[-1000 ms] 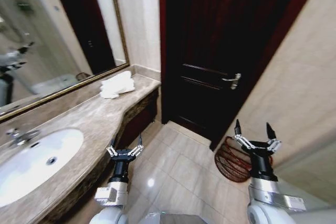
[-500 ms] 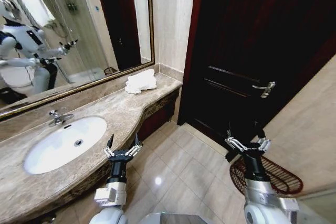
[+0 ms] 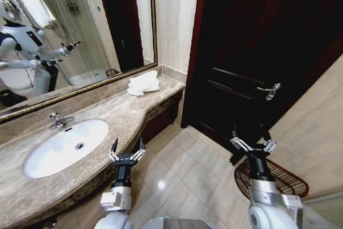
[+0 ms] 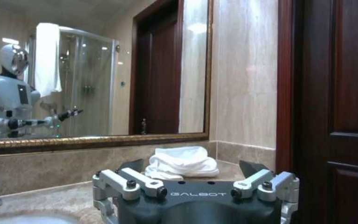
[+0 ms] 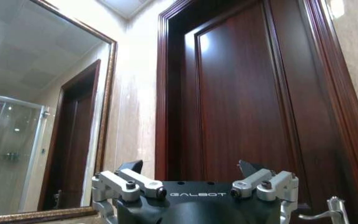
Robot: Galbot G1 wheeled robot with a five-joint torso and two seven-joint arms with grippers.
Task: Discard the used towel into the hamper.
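We're facing a tall dark mahogany door (image 3: 257, 52) with a silver lever handle (image 3: 269, 90), and to our left a long beige marble counter (image 3: 115, 119) runs under a gold-framed wall mirror (image 3: 69, 30). Set into that counter we see an oval white sink (image 3: 64, 146). On the tiled floor at our right, against the wall, sits the round dark reddish-brown openwork hamper (image 3: 284, 178), just behind our right end effector (image 3: 251, 144), whose fingers are spread wide and hold nothing. Our left end effector (image 3: 126, 153) hangs beside the counter's front edge, equally wide open and empty. At the counter's far end, near the door frame, lies the folded white towel (image 3: 143, 83)
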